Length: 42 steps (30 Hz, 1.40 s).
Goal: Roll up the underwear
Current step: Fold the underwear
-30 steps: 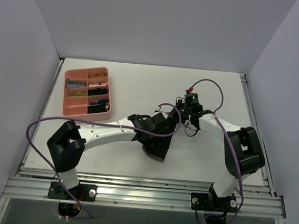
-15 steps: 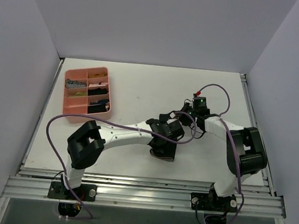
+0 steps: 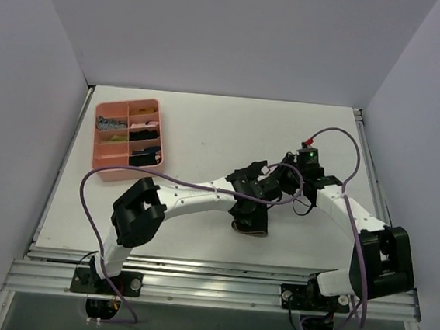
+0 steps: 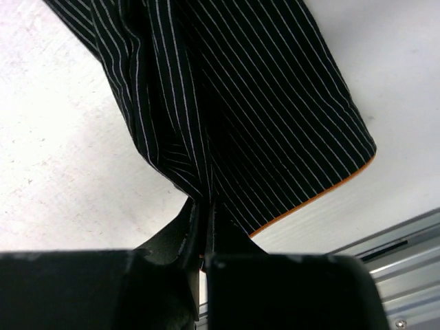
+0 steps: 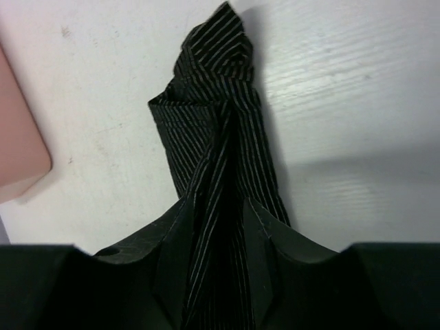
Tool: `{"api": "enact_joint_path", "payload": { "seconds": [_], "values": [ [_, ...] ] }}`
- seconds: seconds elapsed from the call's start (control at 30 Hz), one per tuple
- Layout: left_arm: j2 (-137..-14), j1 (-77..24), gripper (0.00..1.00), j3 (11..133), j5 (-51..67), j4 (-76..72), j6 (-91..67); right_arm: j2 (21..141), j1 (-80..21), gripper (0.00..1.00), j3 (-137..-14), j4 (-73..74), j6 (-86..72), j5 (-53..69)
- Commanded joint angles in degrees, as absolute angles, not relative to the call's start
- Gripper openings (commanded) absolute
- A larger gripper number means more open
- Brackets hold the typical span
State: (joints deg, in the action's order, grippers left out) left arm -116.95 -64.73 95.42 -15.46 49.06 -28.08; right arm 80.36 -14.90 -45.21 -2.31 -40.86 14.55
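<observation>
**Only the left gripper pinching, no roll formed yet**

Our left gripper (image 4: 204, 205) is clamped on a gathered fold of the underwear (image 4: 268, 117). The cloth fans toward 12 o'clock, its orange edge at 4. Our right gripper (image 5: 218, 213) is part open over another bunch running to 12. The garment sits around 5 o'clock from the middle of the table (image 3: 208, 125). We judge it needs spreading flat next.

Your left gripper (image 4: 204, 205) pinches the underwear (image 4: 261, 103), jaws closed, arm stretched long toward it. Your right gripper (image 5: 218, 206) is part open over the same underwear, jaws either side of a fold, elbow bent.
</observation>
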Motion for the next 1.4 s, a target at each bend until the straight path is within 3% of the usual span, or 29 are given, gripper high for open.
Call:
{"api": "enact_joint_path", "payload": {
  "seconds": [0.0,0.17,0.5,0.53,0.6,0.67,1.03,1.13,1.37],
  "values": [
    [-118.83,-64.25,0.02,98.17,-14.59,50.45,-28.56,75.34,-15.12,0.30,-43.07,7.11,-40.17,11.78],
    [-120.06,-64.25,0.02,100.36,-13.36,50.54,-28.83,72.95,-15.12,0.20,-37.01,7.83,-40.43,12.04],
    [-120.76,-63.81,0.02,98.36,-10.20,48.34,-32.87,67.51,-14.68,0.16,-30.49,3.16,-42.45,17.75],
    [-120.59,-63.55,0.02,97.83,-10.02,47.82,-33.31,67.59,-14.24,0.18,-32.06,5.17,-42.10,17.14],
    [-120.24,-63.37,0.02,96.25,-9.76,47.20,-33.49,67.94,-13.36,0.32,-34.00,8.68,-40.96,16.35],
    [-119.62,-63.19,0.02,95.19,-9.84,46.67,-33.57,68.29,-11.61,0.38,-36.37,10.10,-40.52,15.90],
    [-117.60,-63.11,0.02,90.97,-9.58,44.91,-33.39,73.57,-9.93,0.40,-46.84,10.54,-34.89,21.28],
    [-116.55,-62.76,0.02,90.00,-9.75,44.56,-34.01,73.21,-7.75,0.36,-46.06,12.48,-34.80,18.72],
    [-113.91,-61.00,0.02,88.33,-8.61,43.16,-36.03,70.41,-3.43,0.00,-34.92,5.64,-37.17,31.27]
  ]
}}
